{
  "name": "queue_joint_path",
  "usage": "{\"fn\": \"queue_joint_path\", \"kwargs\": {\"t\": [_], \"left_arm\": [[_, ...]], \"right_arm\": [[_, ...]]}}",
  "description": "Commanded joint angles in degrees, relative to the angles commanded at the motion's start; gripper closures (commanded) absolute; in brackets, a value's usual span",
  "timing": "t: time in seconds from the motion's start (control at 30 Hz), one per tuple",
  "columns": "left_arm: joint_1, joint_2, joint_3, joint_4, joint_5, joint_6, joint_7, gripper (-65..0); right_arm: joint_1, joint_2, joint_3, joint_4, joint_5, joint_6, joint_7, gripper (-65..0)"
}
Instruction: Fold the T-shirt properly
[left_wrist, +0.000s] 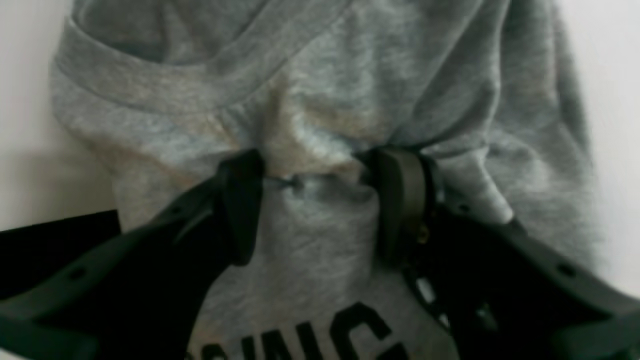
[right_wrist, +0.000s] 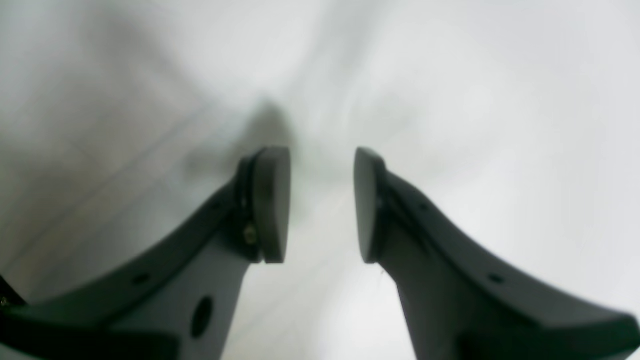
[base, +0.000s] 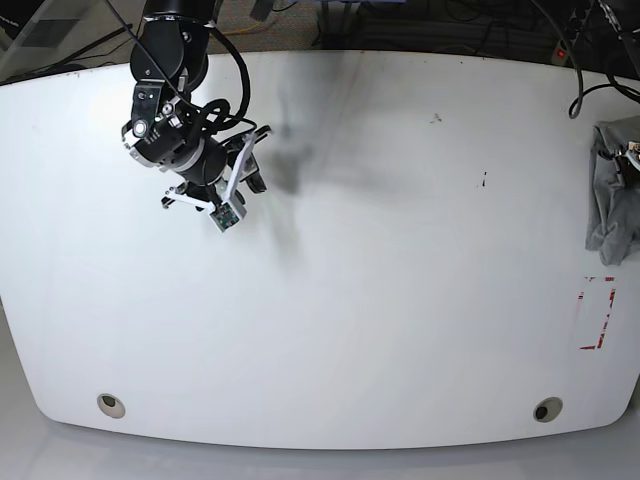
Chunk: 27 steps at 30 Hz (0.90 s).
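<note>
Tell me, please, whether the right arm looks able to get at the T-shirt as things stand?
Probably not without a long reach: the right claw hangs open over bare table at one end, while the T-shirt is bunched at the opposite edge, gripped by the left claw. Nothing stands between them.

The T-shirt (left_wrist: 320, 100) is soft heather-grey knit cloth, matt and faintly fuzzy, with a ribbed band toward 10 o'clock in the left wrist view and flat black printed lettering (left_wrist: 345, 335) at 6 o'clock. The left gripper (left_wrist: 320, 182) has dark matt plastic fingers whose pads look smooth and slightly rubbery. The right gripper (right_wrist: 321, 205) shows the same dark matt plastic, with smooth pads (right_wrist: 272, 202) carrying a dull sheen. The table (base: 380, 300) is a smooth white surface with a soft satin gloss.
</note>
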Motion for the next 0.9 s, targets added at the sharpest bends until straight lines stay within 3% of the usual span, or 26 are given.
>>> {"fn": "queue_joint_path", "kwargs": {"t": [0.17, 0.27, 0.4, 0.53, 0.63, 0.73, 0.83, 0.9], "left_arm": [[2.4, 4.0, 2.6, 11.0, -4.0, 0.0, -0.1, -32.5], [2.5, 8.5, 5.5, 18.0, -2.6, 5.3, -0.1, -32.5], [2.5, 17.6, 11.0, 27.0, -0.2, 14.4, -0.2, -32.6], [2.7, 27.5, 14.5, 31.9, 4.0, 19.2, -0.9, -32.9], [4.6, 35.2, 15.4, 32.7, 9.6, 22.5, -5.7, -33.1], [8.0, 40.8, 16.5, 32.6, 14.2, 23.5, -12.8, -33.1], [12.8, 44.3, 17.1, 33.0, 16.0, 23.5, -18.5, -32.9], [17.8, 45.8, 17.1, 33.8, 16.2, 23.5, -21.4, -32.8]], "right_arm": [[1.9, 0.0, 1.0, -3.9, -3.7, 0.0, 5.8, -19.5], [2.7, -0.2, 1.1, -4.5, -10.6, 0.0, 12.0, -19.5], [3.0, -0.3, 1.3, -4.8, -20.4, 0.0, 23.9, -19.5], [2.7, -0.1, 1.8, -6.9, -25.3, 0.0, 35.7, -19.5], [1.9, -0.1, 5.5, -9.1, -25.8, 0.0, 44.0, -19.5], [1.3, -0.1, 7.4, -12.6, -25.8, 0.0, 51.4, -19.5], [-1.1, -0.1, 9.8, -14.9, -25.4, 0.0, 55.9, -19.5], [-4.0, -0.1, 10.8, -15.1, -21.7, 0.0, 56.8, -19.5]]}}
